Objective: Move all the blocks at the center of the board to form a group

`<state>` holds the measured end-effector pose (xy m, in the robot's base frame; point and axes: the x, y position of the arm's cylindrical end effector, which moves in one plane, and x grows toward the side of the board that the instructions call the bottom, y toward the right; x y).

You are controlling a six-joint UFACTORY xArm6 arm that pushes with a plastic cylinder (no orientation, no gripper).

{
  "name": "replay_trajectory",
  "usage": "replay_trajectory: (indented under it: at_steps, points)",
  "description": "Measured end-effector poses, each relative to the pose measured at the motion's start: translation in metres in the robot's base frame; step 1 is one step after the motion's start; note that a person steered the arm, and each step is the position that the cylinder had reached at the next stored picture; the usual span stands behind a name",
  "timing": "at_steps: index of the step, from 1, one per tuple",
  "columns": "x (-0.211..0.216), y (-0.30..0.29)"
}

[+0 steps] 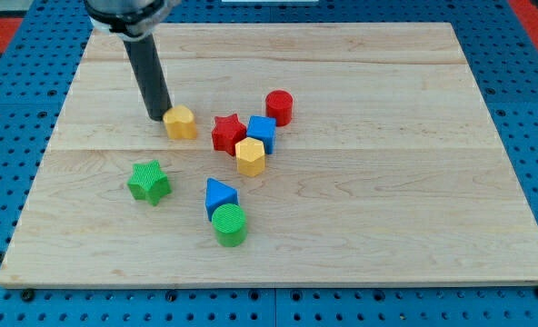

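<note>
Green ribbed plastic cylinder [230,224], blue triangular block [219,195] and green star block [149,181] lie outside the central cluster on the wooden counter [414,218]; my tip [157,118] touches the yellow block [180,122]. No fingers exist.

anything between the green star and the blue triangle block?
No. In the camera view, only bare board lies between the green star and the blue triangle block.

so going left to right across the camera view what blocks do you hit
green star → yellow block, with my tip at its left → blue triangular block → yellow hexagon → red cylinder
</note>
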<state>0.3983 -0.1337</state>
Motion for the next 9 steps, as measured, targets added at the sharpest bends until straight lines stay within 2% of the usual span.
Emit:
replay_trajectory:
  at_steps: [1,2,3,4,5,6,7,8,9]
  points:
    - [0.027,0.024]
    - [0.066,-0.077]
    - [0.138,-0.058]
    - [0.120,-0.008]
    - [0.069,0.006]
    - [0.087,-0.023]
    - [0.070,-0.081]
    - [0.049,0.002]
    - [0.050,0.070]
